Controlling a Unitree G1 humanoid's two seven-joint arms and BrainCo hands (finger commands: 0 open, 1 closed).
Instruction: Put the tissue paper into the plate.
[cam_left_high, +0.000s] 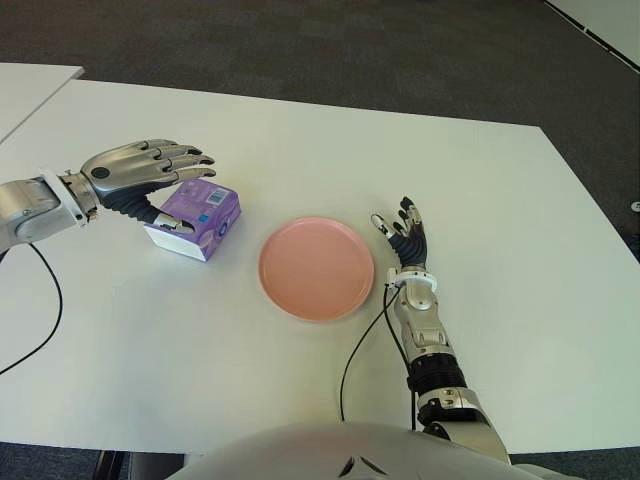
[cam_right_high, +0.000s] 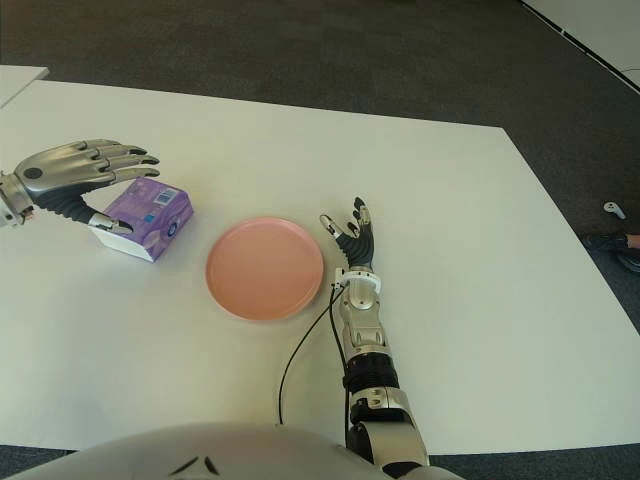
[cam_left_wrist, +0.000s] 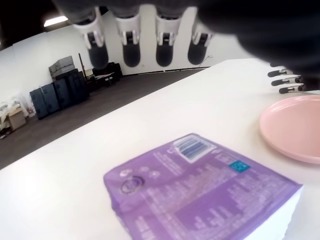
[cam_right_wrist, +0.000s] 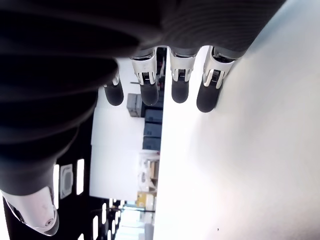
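A purple tissue pack with white sides lies on the white table, left of the pink plate. My left hand reaches in from the left, its fingers stretched out just above the pack's top and its thumb down by the pack's near-left side. In the left wrist view the fingertips hang over the pack with a gap between them, so the hand is open and holds nothing. The plate has nothing in it. My right hand shows just right of the plate, fingers spread, palm facing left.
A black cable runs from my right wrist toward the table's front edge, and another trails from the left arm. A second white table adjoins at the far left. Dark carpet lies beyond the far edge.
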